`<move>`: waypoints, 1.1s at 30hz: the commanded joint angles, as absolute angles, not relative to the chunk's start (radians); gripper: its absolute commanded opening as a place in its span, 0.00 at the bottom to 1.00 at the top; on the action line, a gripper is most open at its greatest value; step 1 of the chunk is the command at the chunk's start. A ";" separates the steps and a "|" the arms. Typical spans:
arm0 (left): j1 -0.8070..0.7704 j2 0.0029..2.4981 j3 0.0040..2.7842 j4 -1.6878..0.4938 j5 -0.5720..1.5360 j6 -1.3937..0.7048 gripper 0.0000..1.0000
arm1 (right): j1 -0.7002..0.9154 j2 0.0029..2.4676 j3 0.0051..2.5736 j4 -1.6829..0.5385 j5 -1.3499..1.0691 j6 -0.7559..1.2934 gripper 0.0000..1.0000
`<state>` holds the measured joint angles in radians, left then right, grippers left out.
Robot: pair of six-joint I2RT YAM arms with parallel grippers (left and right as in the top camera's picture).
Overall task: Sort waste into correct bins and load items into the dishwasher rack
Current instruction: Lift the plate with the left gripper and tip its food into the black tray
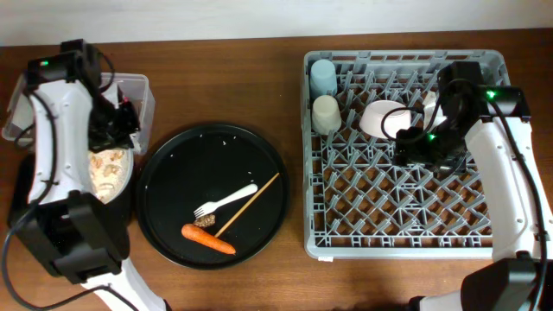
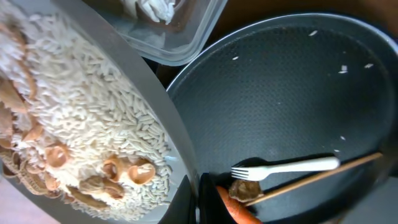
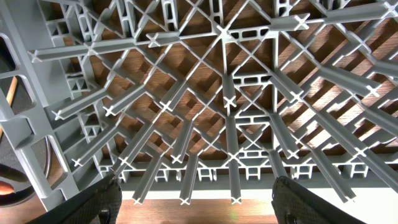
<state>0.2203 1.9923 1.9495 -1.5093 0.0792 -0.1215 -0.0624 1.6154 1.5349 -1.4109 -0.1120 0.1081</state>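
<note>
My left gripper [image 1: 117, 130] [image 2: 198, 199] is shut on the rim of the white plate [image 1: 108, 173] [image 2: 155, 106]. The plate is tilted and heaped with beige food scraps [image 2: 81, 124], beside the clear box [image 1: 138, 91] [image 2: 180, 37], which holds a white scrap [image 2: 152, 9]. The white fork [image 1: 226, 201] [image 2: 292, 166], chopstick [image 1: 251, 203] [image 2: 323, 173], carrot [image 1: 207, 239] [image 2: 236, 208] and brown lump [image 1: 206, 223] [image 2: 245, 188] lie on the round black tray [image 1: 173, 173]. My right gripper [image 1: 415, 147] [image 3: 199, 199] is open and empty over the grey rack [image 1: 406, 225] [image 3: 230, 99], next to the white bowl [image 1: 384, 117].
A light-blue cup [image 1: 323, 76] and a cream cup [image 1: 326, 112] stand in the rack's far left corner. The shallow black tray [image 1: 19, 177] is mostly hidden under the plate and my left arm. The red wrapper is not clearly visible.
</note>
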 commanded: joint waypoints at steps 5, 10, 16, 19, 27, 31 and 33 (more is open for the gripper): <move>0.377 1.967 1.968 -1.505 0.304 0.004 0.00 | -0.066 1.617 1.539 -1.415 -0.096 0.108 0.80; 0.450 1.967 1.968 -1.504 0.433 0.089 0.00 | -0.066 1.617 1.539 -1.415 -0.096 0.108 0.80; 0.509 1.967 1.963 -1.505 0.588 0.175 0.00 | -0.066 1.617 1.539 -1.414 -0.096 0.108 0.80; 0.534 1.967 1.962 -1.508 0.590 0.175 0.00 | -0.066 1.617 1.539 -1.415 -0.096 0.108 0.80; 0.614 1.967 1.834 -1.495 0.815 0.315 0.00 | -0.066 1.617 1.539 -1.415 -0.096 0.108 0.80; 0.669 1.967 1.769 -1.493 0.932 0.392 0.00 | -0.066 1.617 1.539 -1.415 -0.096 0.108 0.80; 0.705 1.967 1.760 -1.511 1.003 0.438 0.00 | -0.066 1.617 1.539 -1.415 -0.096 0.109 0.80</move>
